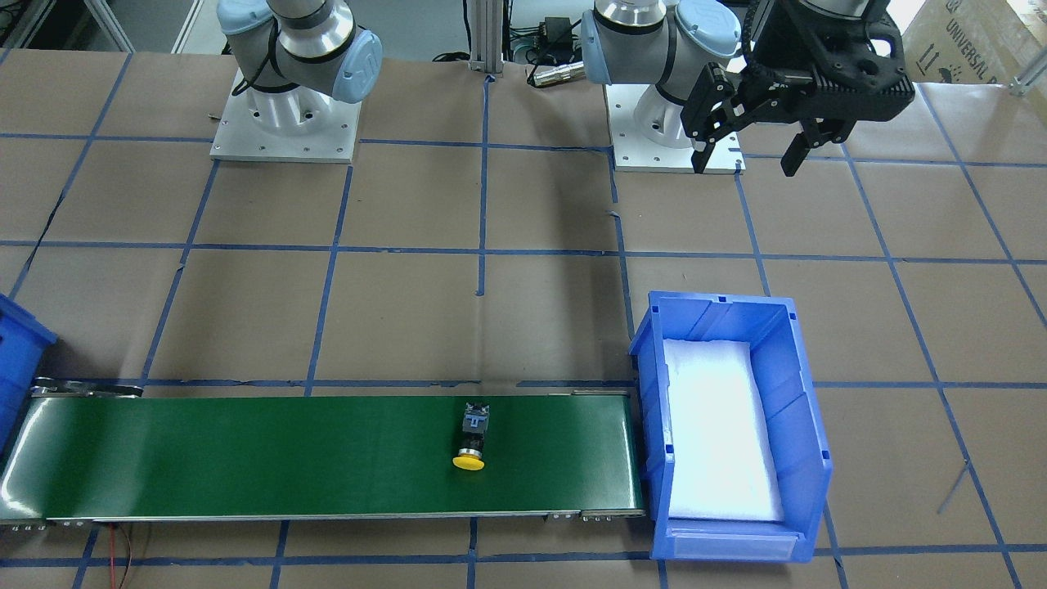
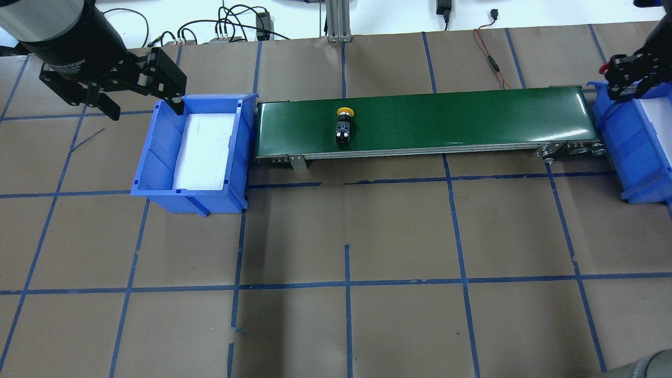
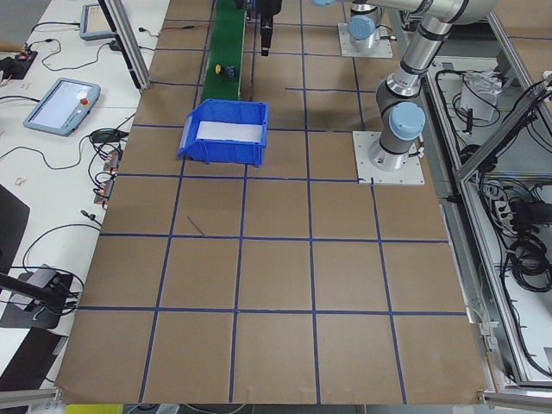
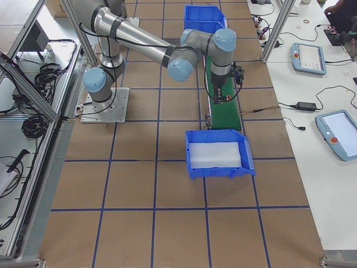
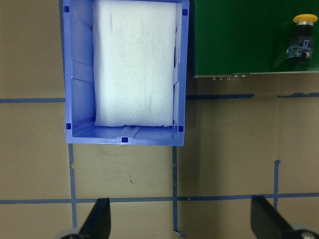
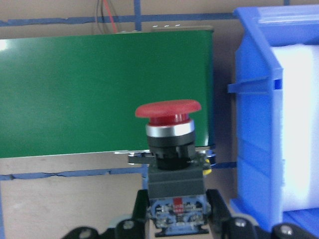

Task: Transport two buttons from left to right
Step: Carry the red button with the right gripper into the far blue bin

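Note:
The yellow button [image 1: 469,443] lies on its side nearer the left end of the green conveyor belt [image 1: 245,454]. It also shows in the overhead view [image 2: 344,125] and the left wrist view [image 5: 300,37]. My right gripper [image 6: 178,216] is shut on the red button [image 6: 168,113] by its contact block. It holds the button sideways over the belt's right end, beside the right blue bin [image 6: 256,124]. In the overhead view this gripper [image 2: 627,79] hangs at that bin's far corner. My left gripper [image 2: 143,105] is open and empty, high beside the left blue bin [image 2: 157,152].
The left blue bin [image 1: 806,425] holds only a white foam pad and stands against the belt's left end. The right blue bin [image 2: 619,131] stands at the other end. Brown paper with blue tape lines covers the table [image 2: 346,236]. Cables lie along the far edge.

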